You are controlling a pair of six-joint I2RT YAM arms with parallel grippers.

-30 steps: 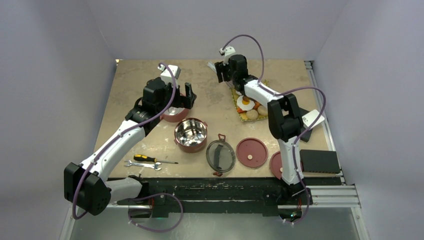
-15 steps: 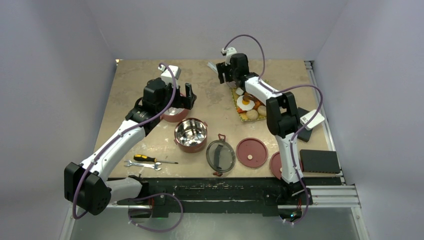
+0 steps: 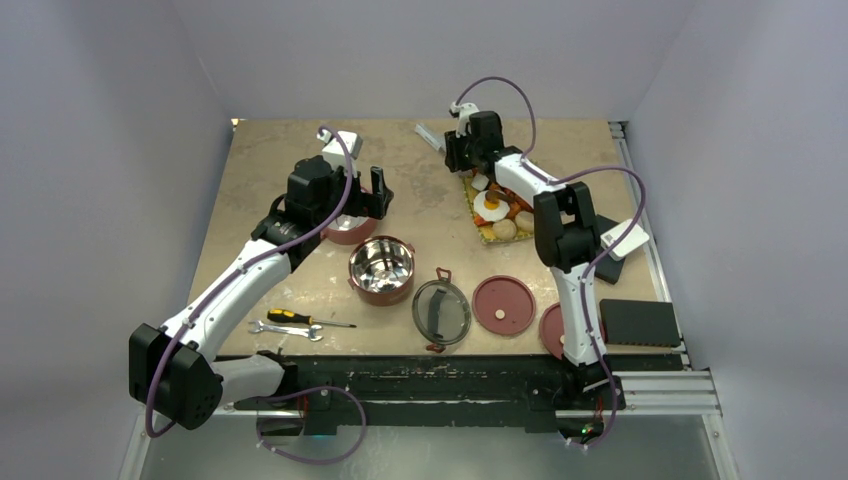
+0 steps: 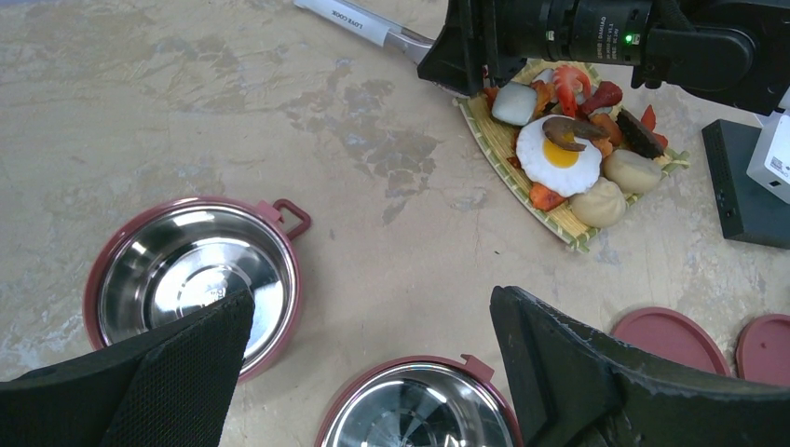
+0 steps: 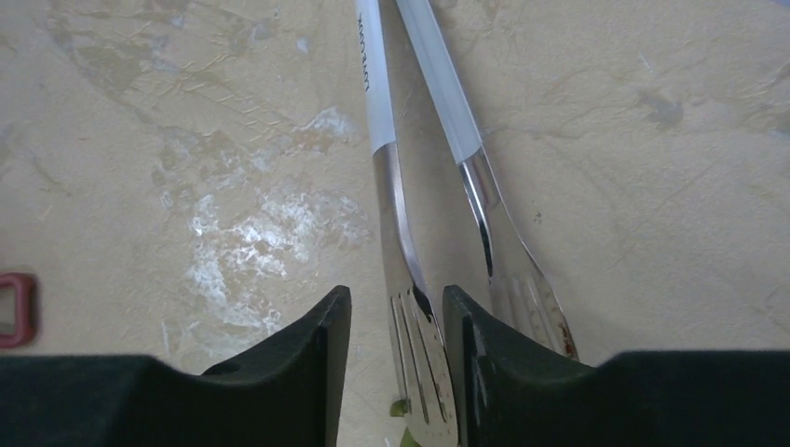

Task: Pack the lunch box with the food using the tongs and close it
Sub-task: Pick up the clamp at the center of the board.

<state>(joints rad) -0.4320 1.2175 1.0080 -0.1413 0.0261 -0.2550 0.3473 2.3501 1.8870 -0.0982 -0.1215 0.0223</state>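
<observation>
The tongs (image 5: pixel 391 214) lie on the table at the far side, with white-sleeved silver arms (image 3: pixel 428 134). My right gripper (image 5: pixel 396 296) is low over their flat tips. One arm lies between its fingers with a gap on the left; the other arm lies outside the right finger. The food (image 3: pixel 497 208), a fried egg (image 4: pixel 559 154) with buns and chunks, sits on a yellow mat beside it. Two red lunch box bowls (image 3: pixel 381 268) (image 4: pixel 191 279) stand empty. My left gripper (image 4: pixel 373 298) hovers wide open above them, holding nothing.
A dark see-through lid (image 3: pixel 441 312) and two red disc lids (image 3: pixel 503 304) (image 3: pixel 553 330) lie near the front. A screwdriver (image 3: pixel 300 319) and a wrench (image 3: pixel 285 330) lie front left. A black box (image 3: pixel 640 322) sits at the right edge.
My right gripper has come down toward the tongs, and its jaws have narrowed around one arm. The left arm has not moved.
</observation>
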